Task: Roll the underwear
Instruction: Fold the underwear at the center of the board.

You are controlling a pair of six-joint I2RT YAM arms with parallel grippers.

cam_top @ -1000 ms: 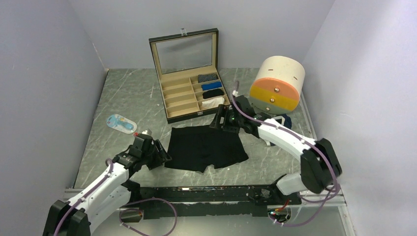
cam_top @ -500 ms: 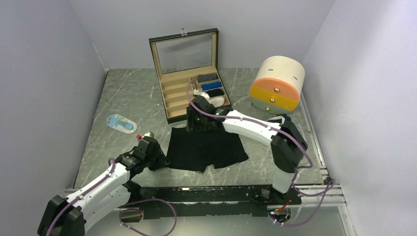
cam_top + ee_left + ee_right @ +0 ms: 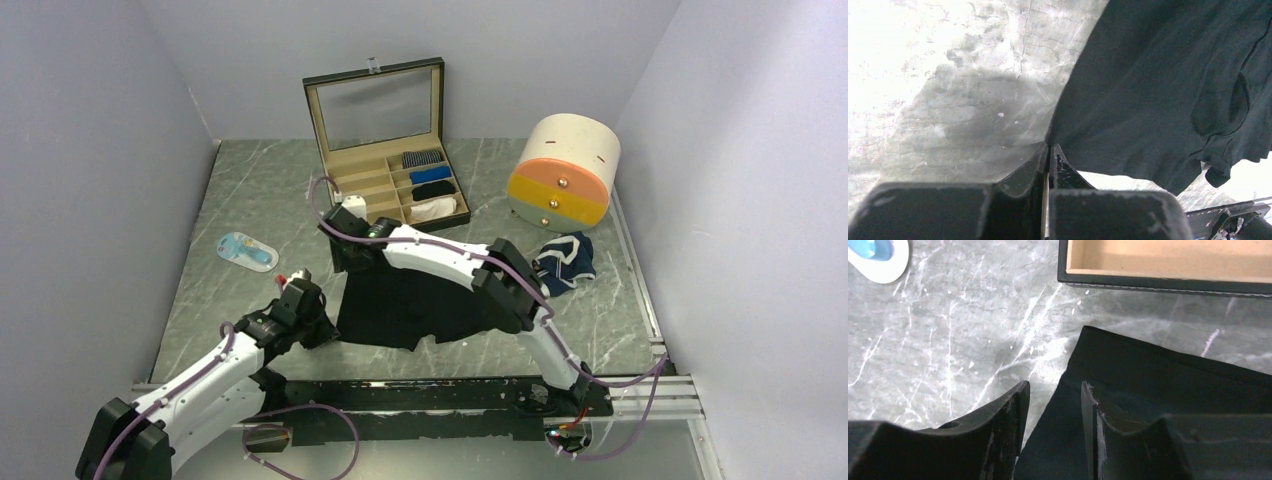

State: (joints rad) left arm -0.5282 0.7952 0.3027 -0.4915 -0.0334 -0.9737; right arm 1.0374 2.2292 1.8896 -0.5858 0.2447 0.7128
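Observation:
The black underwear [image 3: 415, 305] lies spread flat in the middle of the table. My left gripper [image 3: 320, 323] is at its near left corner. In the left wrist view the jaws [image 3: 1049, 148] are pressed together with the edge of the black cloth [image 3: 1158, 90] pinched at their tips. My right gripper [image 3: 347, 262] hovers at the far left corner. There its fingers [image 3: 1054, 390] stand apart, one on either side of the edge of the cloth [image 3: 1158, 385]. The navy underwear with white trim [image 3: 565, 260] lies crumpled at the right, untouched.
An open compartment box [image 3: 385, 190] stands behind the underwear, with rolled cloths in its right cells; its front wall [image 3: 1168, 282] is just beyond my right gripper. A round drawer unit [image 3: 560, 175] stands at the back right. A small blue and white object [image 3: 247, 250] lies at the left.
My right arm swung left along the far edge of the black underwear to its far left corner, its jaws narrowing. The left jaws shut on the near left corner.

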